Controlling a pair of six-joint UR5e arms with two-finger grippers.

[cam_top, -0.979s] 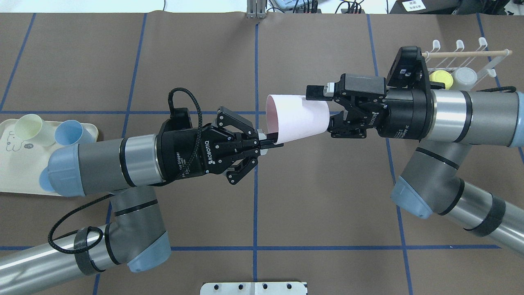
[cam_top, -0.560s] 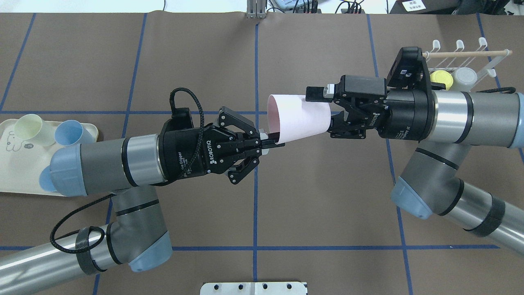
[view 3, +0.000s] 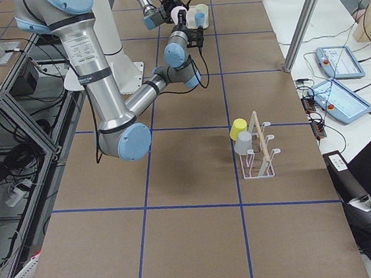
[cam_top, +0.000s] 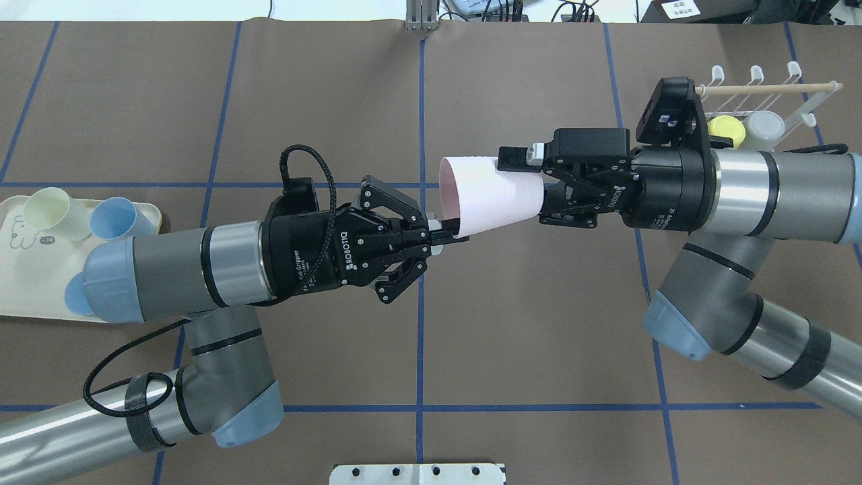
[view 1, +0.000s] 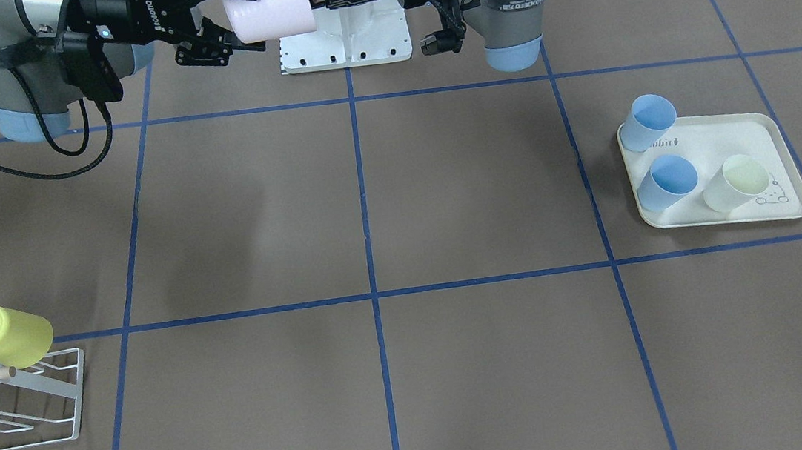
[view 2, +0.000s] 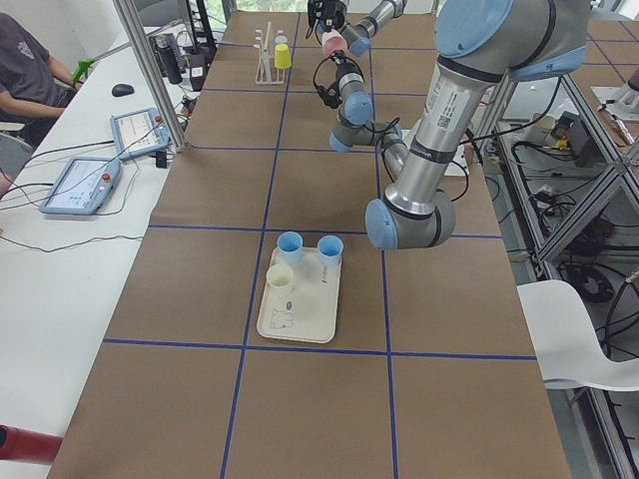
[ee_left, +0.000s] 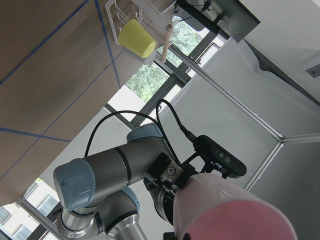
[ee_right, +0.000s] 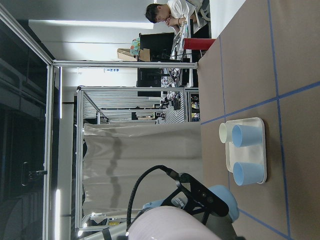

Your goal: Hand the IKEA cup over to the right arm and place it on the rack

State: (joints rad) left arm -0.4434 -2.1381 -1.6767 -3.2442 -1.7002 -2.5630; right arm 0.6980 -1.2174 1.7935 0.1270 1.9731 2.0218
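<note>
left gripper (cam_top: pixel 450 234) jaws pinched on the rim of the pale pink tapered plastic cup (cam_top: pixel 488 195), held sideways over mid-table; right gripper (cam_top: pixel 522 188) jaws closing around its narrow base; white wire dish rack (cam_top: pixel 774 87) well apart

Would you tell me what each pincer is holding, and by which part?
The left pincer pinches the pink cup by its rim wall; the right pincer brackets its base end, firm contact unclear.

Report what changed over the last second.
The right gripper narrowed its jaws onto the base end of the pink cup, one finger now touching its wall. The left gripper stayed pinched on the rim; the cup, the rack and the tray did not move.
</note>
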